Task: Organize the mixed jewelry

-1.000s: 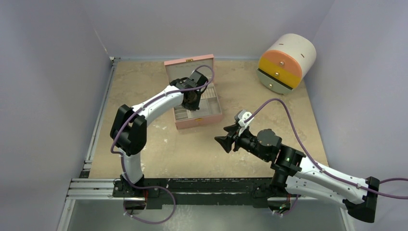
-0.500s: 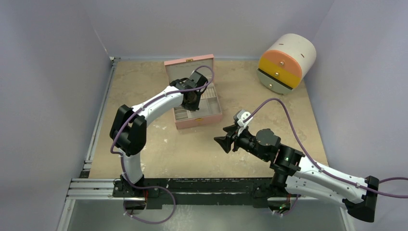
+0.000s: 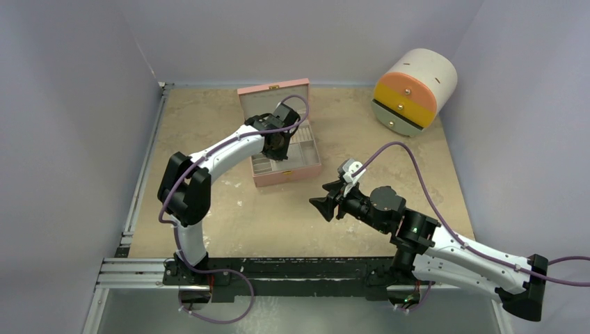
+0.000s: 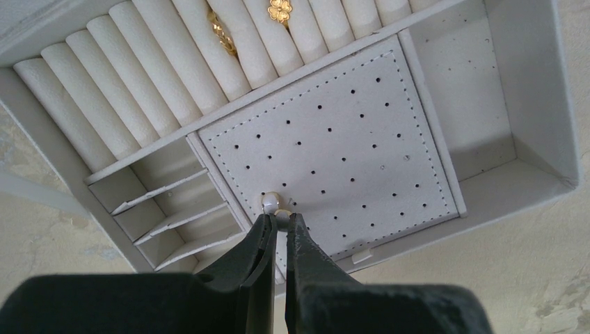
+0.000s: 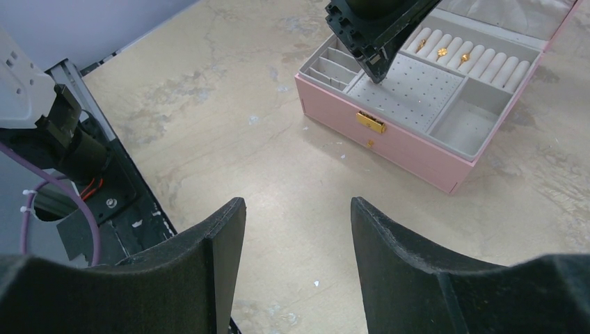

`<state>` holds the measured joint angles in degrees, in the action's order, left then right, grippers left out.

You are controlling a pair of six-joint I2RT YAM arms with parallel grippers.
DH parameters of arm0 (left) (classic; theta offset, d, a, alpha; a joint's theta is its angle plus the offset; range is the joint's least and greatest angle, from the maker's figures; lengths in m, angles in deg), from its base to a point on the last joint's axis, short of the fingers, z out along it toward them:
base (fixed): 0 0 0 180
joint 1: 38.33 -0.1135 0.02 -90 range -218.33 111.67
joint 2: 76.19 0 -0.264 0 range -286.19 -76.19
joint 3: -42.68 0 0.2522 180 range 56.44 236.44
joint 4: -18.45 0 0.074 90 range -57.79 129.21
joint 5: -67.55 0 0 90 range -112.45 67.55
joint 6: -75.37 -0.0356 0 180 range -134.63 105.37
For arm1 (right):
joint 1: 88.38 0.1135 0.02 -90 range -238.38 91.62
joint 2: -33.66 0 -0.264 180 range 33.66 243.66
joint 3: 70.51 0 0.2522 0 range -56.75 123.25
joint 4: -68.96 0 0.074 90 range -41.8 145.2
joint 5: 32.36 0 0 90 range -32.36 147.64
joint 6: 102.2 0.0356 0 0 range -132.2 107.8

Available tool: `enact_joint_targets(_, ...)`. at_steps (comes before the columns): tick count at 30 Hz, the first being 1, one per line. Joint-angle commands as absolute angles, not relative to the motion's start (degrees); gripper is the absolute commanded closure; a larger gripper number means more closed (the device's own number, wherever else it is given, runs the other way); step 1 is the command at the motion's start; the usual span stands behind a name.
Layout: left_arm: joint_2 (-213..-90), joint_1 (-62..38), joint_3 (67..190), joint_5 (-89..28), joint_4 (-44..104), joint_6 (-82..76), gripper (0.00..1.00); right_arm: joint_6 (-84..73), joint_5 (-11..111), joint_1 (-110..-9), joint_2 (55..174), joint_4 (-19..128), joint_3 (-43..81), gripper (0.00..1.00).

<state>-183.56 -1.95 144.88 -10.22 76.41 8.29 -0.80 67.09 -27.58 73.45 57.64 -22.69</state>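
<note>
Tabletop: beige and mottled [image 3: 202,118]; we saw it closed in by pale lilac walls.
Pink box: it stood open [image 3: 286,175] near the middle, lid tipped back, and we saw ring rolls [image 4: 160,62], a perforated panel [image 4: 348,139] and small divided compartments [image 4: 167,202] in its pale lining.
Left jaws: we found them nearly closed over the box, pinching a tiny pearl-headed stud [image 4: 270,202] at the panel's edge, beside the divided compartments.
Jewelry: we counted three gold pieces [image 5: 442,51] tucked among the ring rolls. The left wrist view showed a gold ring [image 4: 221,33] and a clover-shaped piece [image 4: 280,10] there. We could not tell whether the stud's post sat in a hole.
Right jaws: they were wide apart with nothing between them, and hung above bare tabletop near the box's latch side, clear of it.
Drawer unit: a cream cylinder [image 3: 415,90] lay on its side at the far right, showing us orange and yellow fronts.
</note>
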Motion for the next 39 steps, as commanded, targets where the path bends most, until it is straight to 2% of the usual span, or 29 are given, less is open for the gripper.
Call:
enact_joint_targets(1, -181.3, -1.9, 144.2, -10.0, 76.2, 7.6, 1.0, -0.2, 66.7, -27.3, 73.5, 60.0, -20.1, 0.4)
enact_joint_targets(39, -180.9, -1.0, 143.8, -10.1, 75.7, 7.6, 1.0, -0.4, 65.6, -27.4, 74.5, 60.6, -20.5, 0.39)
